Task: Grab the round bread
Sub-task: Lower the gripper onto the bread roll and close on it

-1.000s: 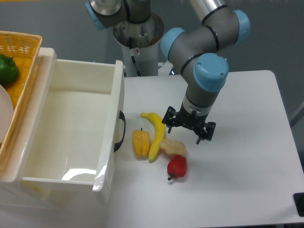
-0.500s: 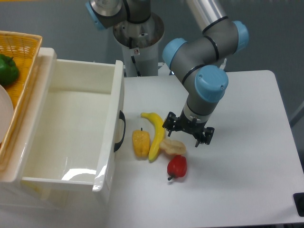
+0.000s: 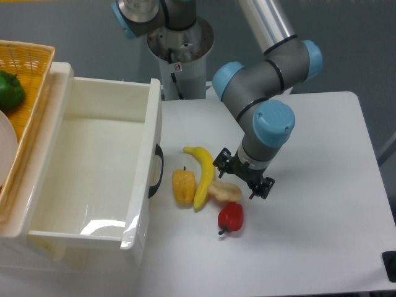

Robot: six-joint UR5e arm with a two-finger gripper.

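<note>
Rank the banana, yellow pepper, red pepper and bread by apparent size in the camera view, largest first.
1. Banana, clearly the longest.
2. Yellow pepper.
3. Red pepper, close to the yellow one.
Bread: about the same size as the red pepper.

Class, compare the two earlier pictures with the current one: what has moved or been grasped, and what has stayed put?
The end effector has shifted slightly left and down toward the round bread, with its fingers spread and holding nothing. The bread, banana, yellow pepper and red pepper have not moved.
</note>
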